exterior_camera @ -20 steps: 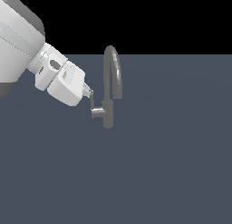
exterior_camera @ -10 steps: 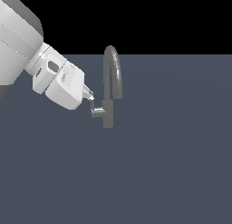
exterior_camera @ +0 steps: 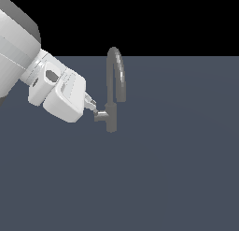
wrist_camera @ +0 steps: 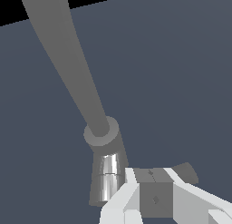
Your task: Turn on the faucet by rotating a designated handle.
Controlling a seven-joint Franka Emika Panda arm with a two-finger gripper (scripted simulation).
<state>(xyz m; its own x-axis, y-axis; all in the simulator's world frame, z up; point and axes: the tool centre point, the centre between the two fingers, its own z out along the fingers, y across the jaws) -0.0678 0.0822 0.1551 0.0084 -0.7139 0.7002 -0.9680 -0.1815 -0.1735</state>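
on the exterior view's left the white arm [exterior_camera: 28,61] is reaching in from the upper corner, and the gripper [exterior_camera: 91,105] is sitting right at the tip of the handle [exterior_camera: 100,116]. the fingertips are touching or all but touching that short grey lever. in the wrist view the pale fingers [wrist_camera: 120,198] are lying on either side of a grey block that is their own tip pads shut together, so the jaws seem to be pushing the lever. i cannot tell how firmly.

moving right, the handle's stub is running into the upright body of the faucet [exterior_camera: 112,111], which is standing on the flat grey surface [exterior_camera: 163,169] near the middle of the scene. above it the gooseneck spout [exterior_camera: 116,71] is arching up and curling down toward the exterior view's right. in the wrist view the faucet [wrist_camera: 102,141] is rising just beside the fingers.

as for progress, the approach looks finished and contact looks made. no water is showing, but i am judging the turn itself as well under way. what is left is sweeping that lever the rest of the way round its stub.
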